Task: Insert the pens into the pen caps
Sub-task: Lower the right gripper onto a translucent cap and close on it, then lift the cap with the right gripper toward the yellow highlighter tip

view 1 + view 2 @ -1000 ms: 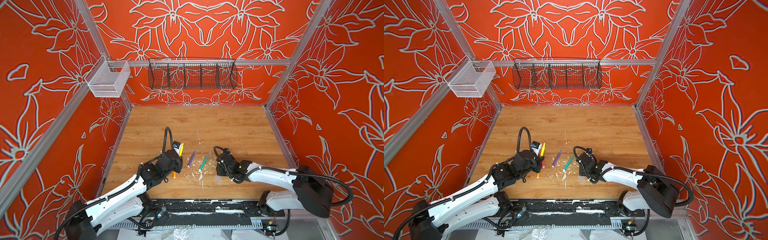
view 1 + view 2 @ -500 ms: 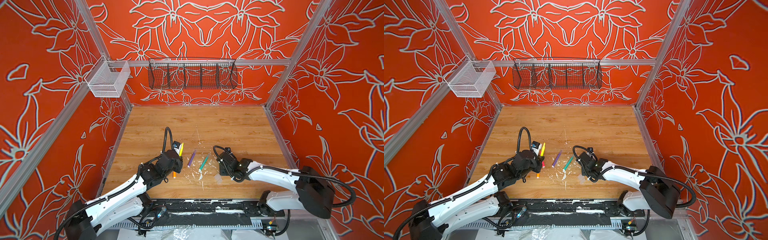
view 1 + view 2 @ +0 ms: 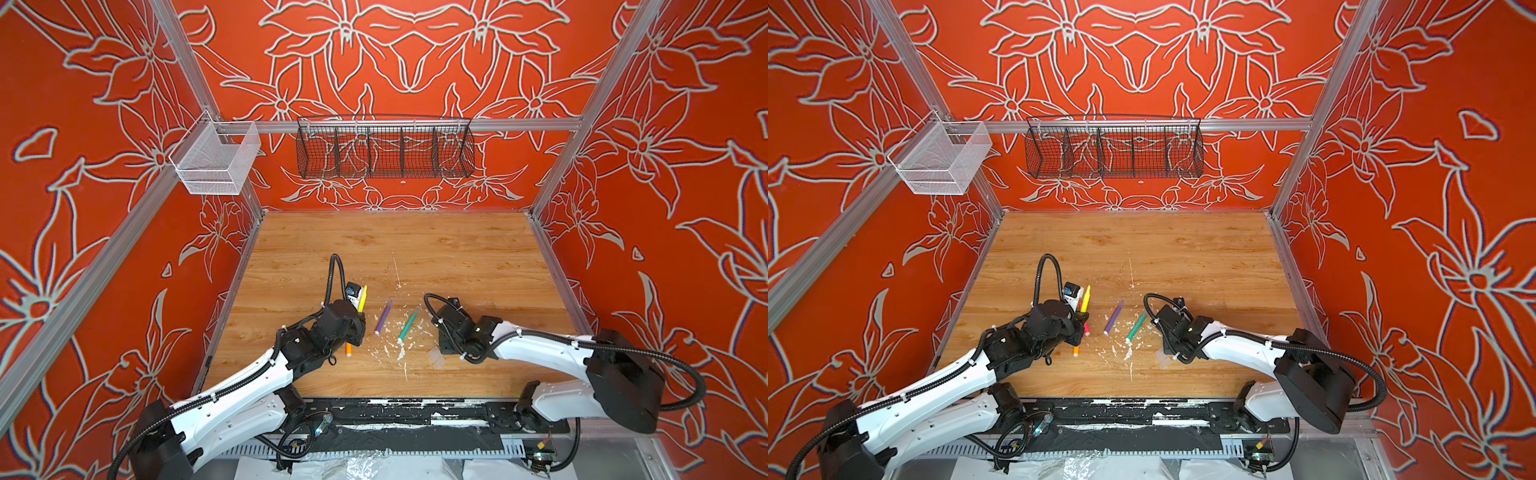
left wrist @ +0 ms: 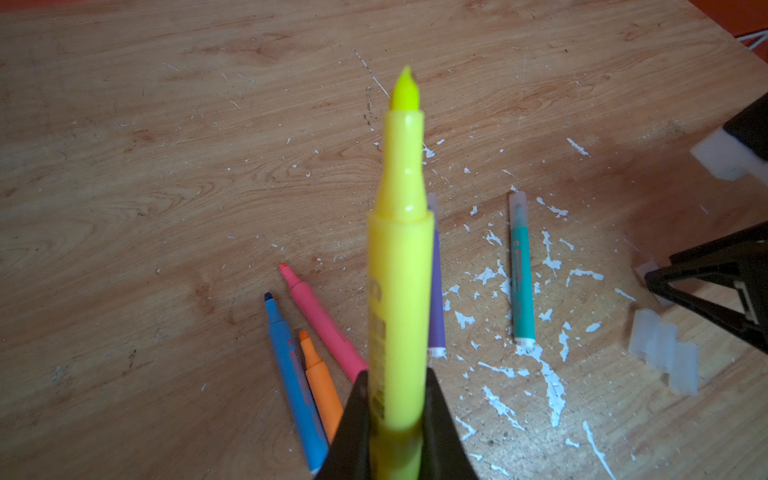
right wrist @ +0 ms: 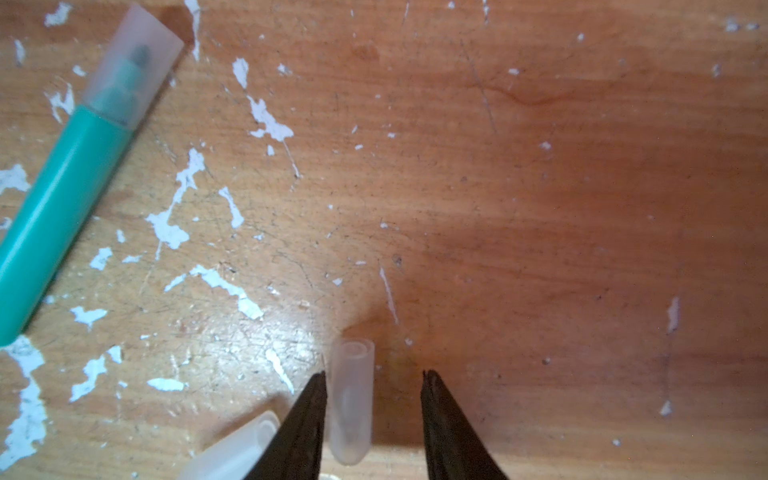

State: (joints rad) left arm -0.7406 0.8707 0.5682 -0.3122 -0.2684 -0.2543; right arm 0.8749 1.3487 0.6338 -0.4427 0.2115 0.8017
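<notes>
Left of capped pens [image 3: 383, 318]: three uncapped pens [image 4: 322, 328] on table [image 3: 457, 257]. Right, in front: loose pen caps [image 4: 665, 357].

No legible text anywhere. Barrel of green pen [image 4: 521, 270]: fine print lengthwise, too small to read. Barrel of blue pen [image 4: 293, 374]: reddish print, blurred. Barrel of yellow pen [image 4: 400, 270]: dark marks, possibly lettering, out of focus. Top views: nothing readable.
</notes>
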